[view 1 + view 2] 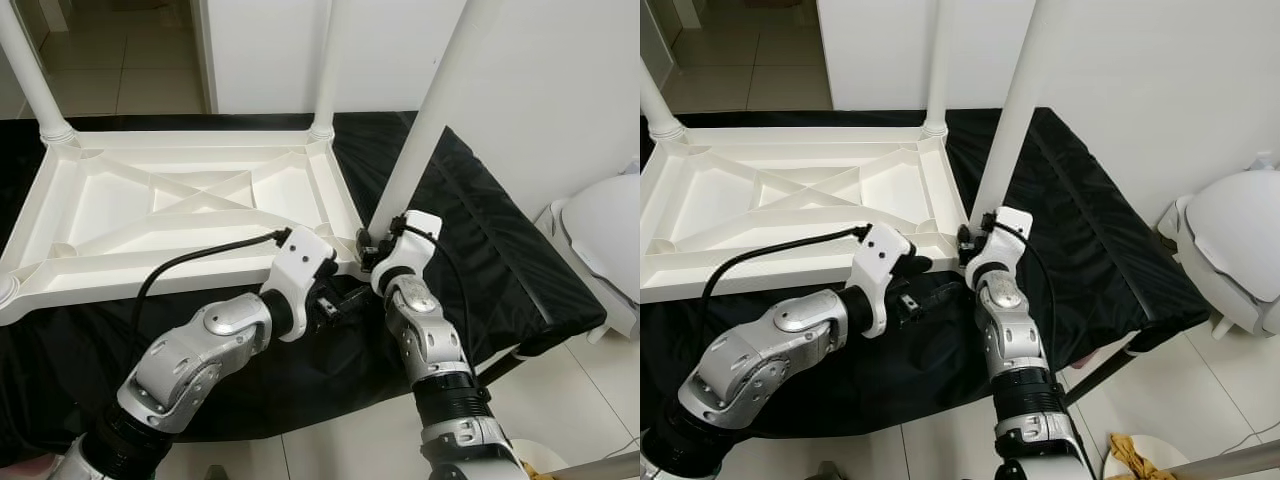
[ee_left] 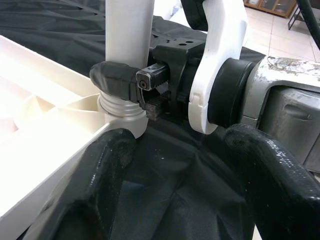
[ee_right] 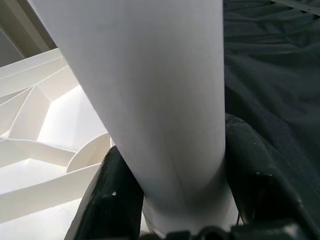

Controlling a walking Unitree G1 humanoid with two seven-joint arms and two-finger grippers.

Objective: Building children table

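Observation:
The white children's table (image 1: 180, 200) lies upside down on a black cloth (image 1: 500, 250). A white leg (image 1: 430, 110) stands upright in the socket at its near right corner. My right gripper (image 1: 372, 245) is shut on this leg just above the socket; its black fingers (image 3: 112, 200) hug both sides of the leg (image 3: 150, 90). My left gripper (image 1: 345, 300) hovers over the cloth just in front of that corner. It is open, its fingers (image 2: 95, 190) spread wide with nothing between them, and it points at the leg's base (image 2: 122, 107).
Two more legs stand upright at the table's far left (image 1: 30, 70) and far right (image 1: 325, 60) corners. The cloth-covered platform ends near my body and on the right. A white domed object (image 1: 610, 230) sits on the tiled floor at the right. White walls rise behind.

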